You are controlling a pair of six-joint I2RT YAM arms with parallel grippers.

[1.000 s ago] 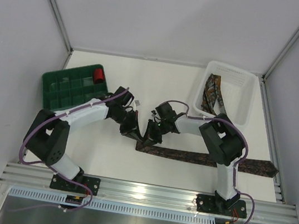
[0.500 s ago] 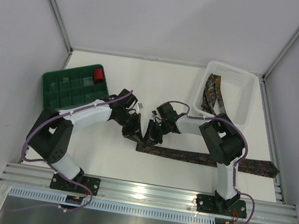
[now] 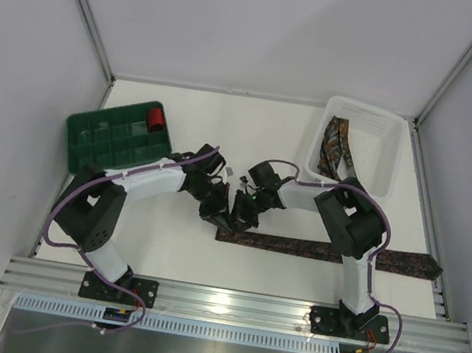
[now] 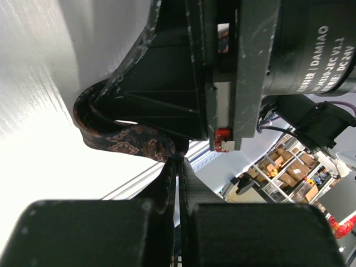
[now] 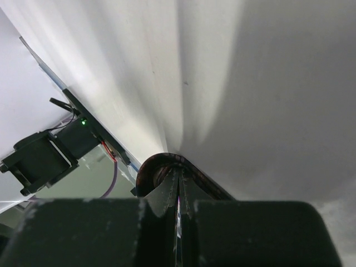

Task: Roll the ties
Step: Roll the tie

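One tie (image 3: 323,251) lies flat across the near part of the table, its pointed end at the right. Its left end is lifted and curled where both grippers meet. My left gripper (image 3: 219,218) is shut on that curled end; in the left wrist view the patterned fabric (image 4: 130,142) loops up from my closed fingertips (image 4: 179,160) against the right gripper's body (image 4: 167,83). My right gripper (image 3: 240,219) is shut with the tie's curl (image 5: 139,177) wrapped around its tips (image 5: 179,169). More ties (image 3: 338,147) lie in the white basket.
A white basket (image 3: 381,154) stands at the back right. A green compartment tray (image 3: 108,140) at the back left holds a small red roll (image 3: 156,117). The two arms crowd the table's middle. An aluminium rail runs along the near edge.
My left arm has shifted slightly right, its gripper still close against the right gripper at the tie's left end. The tie's curled end has tightened slightly.
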